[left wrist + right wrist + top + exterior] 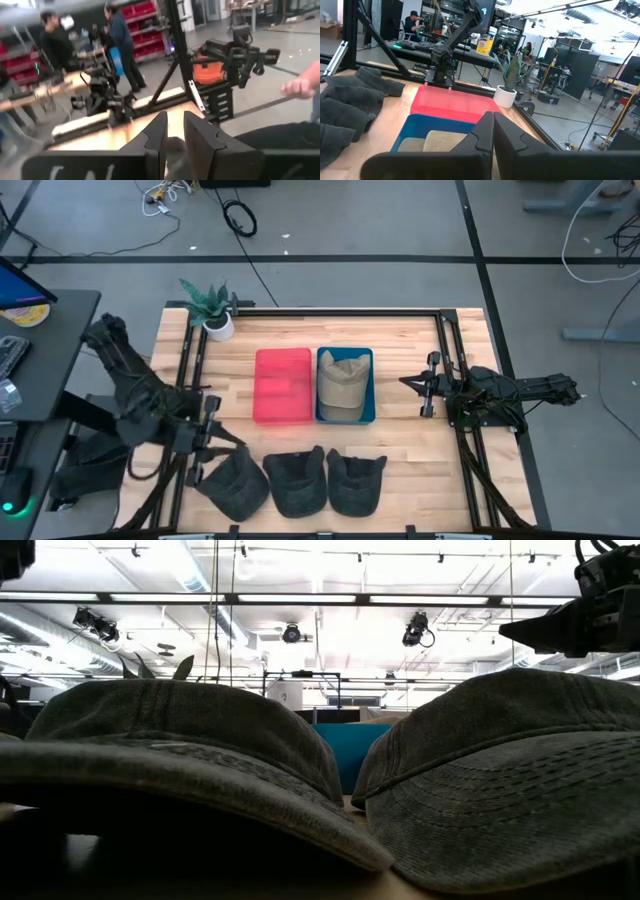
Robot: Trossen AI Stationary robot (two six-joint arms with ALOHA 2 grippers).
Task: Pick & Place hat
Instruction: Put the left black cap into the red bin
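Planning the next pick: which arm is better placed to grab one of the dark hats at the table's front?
Probably left: the left gripper hangs high up, on the same side as the leftmost dark hat, while the right gripper sits beside the blue bin.

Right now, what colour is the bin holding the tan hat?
Blue bin, clearest in the high view.

Three dark charcoal-grey hats point(295, 482) lie on the pale wooden table point(400, 450). A tan hat point(343, 383) sits in a blue bin point(372, 390), just beside a red-pink bin point(281, 385). The green plant point(207, 300) stands in a white pot point(218, 328). Both arms are black.
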